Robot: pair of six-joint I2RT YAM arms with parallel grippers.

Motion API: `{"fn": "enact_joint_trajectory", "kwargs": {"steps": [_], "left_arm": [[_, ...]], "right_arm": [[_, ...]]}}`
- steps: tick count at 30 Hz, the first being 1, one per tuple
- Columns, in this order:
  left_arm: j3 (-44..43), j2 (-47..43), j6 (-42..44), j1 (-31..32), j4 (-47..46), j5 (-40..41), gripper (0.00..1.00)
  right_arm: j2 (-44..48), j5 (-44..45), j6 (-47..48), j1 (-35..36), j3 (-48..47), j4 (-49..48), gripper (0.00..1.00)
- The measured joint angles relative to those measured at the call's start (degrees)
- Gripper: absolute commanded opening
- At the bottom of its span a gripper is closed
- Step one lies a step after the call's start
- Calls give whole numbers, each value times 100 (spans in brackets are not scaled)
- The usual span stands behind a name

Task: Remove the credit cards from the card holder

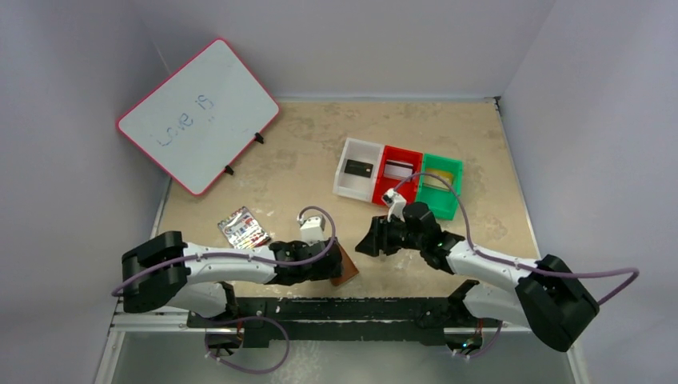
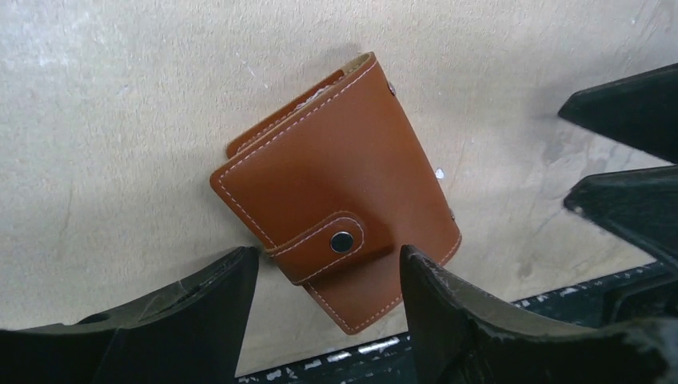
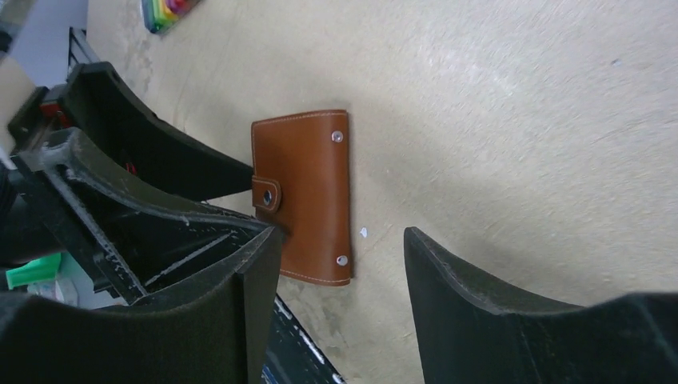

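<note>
Tabletop [image 1: 480, 144] comes first, pale and scuffed, with a whiteboard [image 1: 197, 114] propped at its far left. Next we see three bins [image 1: 398, 174], white, red and green, side by side toward the back, just right of centre. Each seems to hold one of the cards [image 1: 357, 169]: dark, grey and tan. A striped pack [image 1: 245, 228] lies left of centre. Both arms reach in toward the near edge, where the holder [image 2: 320, 176] lies flat and folded shut, its tab [image 2: 336, 240] snapped. Our left gripper [image 1: 337, 266] hovers over it with jaws parted to either side of the tab end; we cannot tell whether they touch the leather. Our right gripper [image 1: 364, 244] hangs just beside, jaws apart and empty. We judge that three cards are already out, so the step in hand is either finishing or opening the holder. If any card is left inside, the next move calls for one gripper pinning the holder while the other lifts the tab off its snap.
</note>
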State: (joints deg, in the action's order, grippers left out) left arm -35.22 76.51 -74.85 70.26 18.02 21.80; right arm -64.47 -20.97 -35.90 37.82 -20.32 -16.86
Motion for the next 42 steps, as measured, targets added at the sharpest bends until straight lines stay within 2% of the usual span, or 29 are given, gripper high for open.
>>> {"fn": "enact_joint_trajectory", "kwargs": {"steps": [9, 14, 16, 24, 33, 38, 42], "left_arm": [[-109, 420, -125, 501, -205, 756, 57], [-535, 852, -208, 649, 197, 1174, 51], [-697, 992, -236, 684, 361, 1285, 50], [-885, 1150, -330, 708, 649, 1620, 60], [-883, 1150, -411, 706, 667, 1827, 65], [-883, 1134, -413, 706, 656, 1989, 65], [-881, 1084, -452, 704, 651, 2092, 59]], "right_arm": [[-433, 22, -501, 514, 885, -1335, 58], [-748, 70, -658, 848, 881, -1794, 58], [-787, 98, -695, 896, 881, -1869, 55], [-874, 400, -841, 953, 879, -1917, 47], [-977, 540, -966, 975, 881, -2044, 46], [-1056, 542, -1019, 975, 881, -2149, 46], [-1054, 546, -1021, 975, 881, -2149, 46]]}}
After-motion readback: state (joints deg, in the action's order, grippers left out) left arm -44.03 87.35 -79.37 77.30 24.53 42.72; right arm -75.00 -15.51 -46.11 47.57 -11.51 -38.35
